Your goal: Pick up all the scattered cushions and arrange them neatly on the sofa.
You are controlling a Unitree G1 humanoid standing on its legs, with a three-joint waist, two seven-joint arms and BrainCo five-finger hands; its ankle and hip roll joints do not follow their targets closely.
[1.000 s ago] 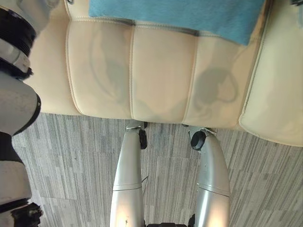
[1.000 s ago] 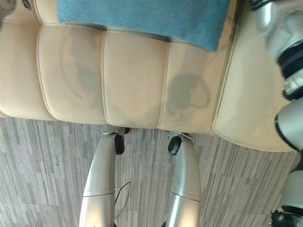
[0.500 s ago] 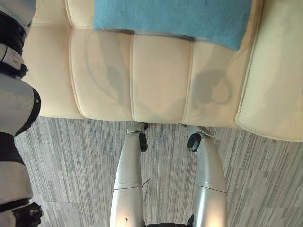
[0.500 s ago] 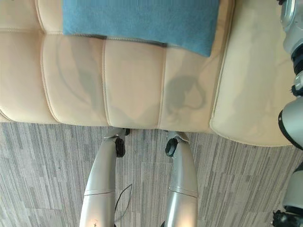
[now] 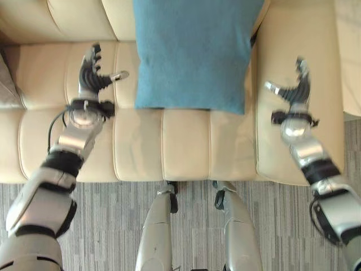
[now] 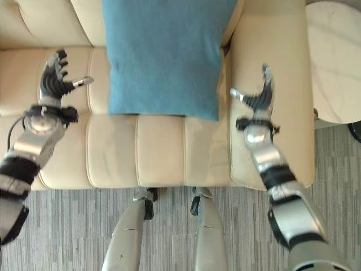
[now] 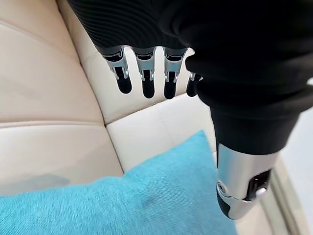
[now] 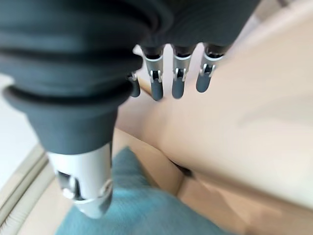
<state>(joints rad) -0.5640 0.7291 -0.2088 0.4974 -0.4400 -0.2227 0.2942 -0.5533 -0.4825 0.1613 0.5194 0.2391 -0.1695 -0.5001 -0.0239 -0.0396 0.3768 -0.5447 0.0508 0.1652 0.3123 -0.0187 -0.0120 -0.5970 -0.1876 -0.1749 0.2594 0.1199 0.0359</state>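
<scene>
Far left, against the beige sofa (image 5: 186, 147), a sliver of grey at the seat's edge (image 5: 7, 84), too little of it in view to tell what it is. Next along, left hand (image 5: 90, 73) raised over the seat cushion, fingers straight and slightly spread, thumb pointing in toward the cushion, holding nothing; forearm reaching up from the lower left with the palm turned inward. In the middle, blue cushion (image 5: 192, 53) leaning upright on the seat, its upper part against the backrest, its lower edge short of the seat's front, clear of both hands. To its right, right hand (image 5: 293, 87) lifted above the sofa's armrest (image 5: 299, 34), fingers extended, thumb out toward the cushion, nothing in its grasp; forearm angled up from the lower right, mirroring the other. Further right, a pale round surface (image 6: 335, 62) beside the sofa. Judged as the step in hand: a two-handed adjustment or release of this cushion. Best done by closing both palms evenly on the cushion's side edges, keeping the wrists level so it does not skew, squaring it with the backrest seam, then drawing back straight without dragging the fabric.
</scene>
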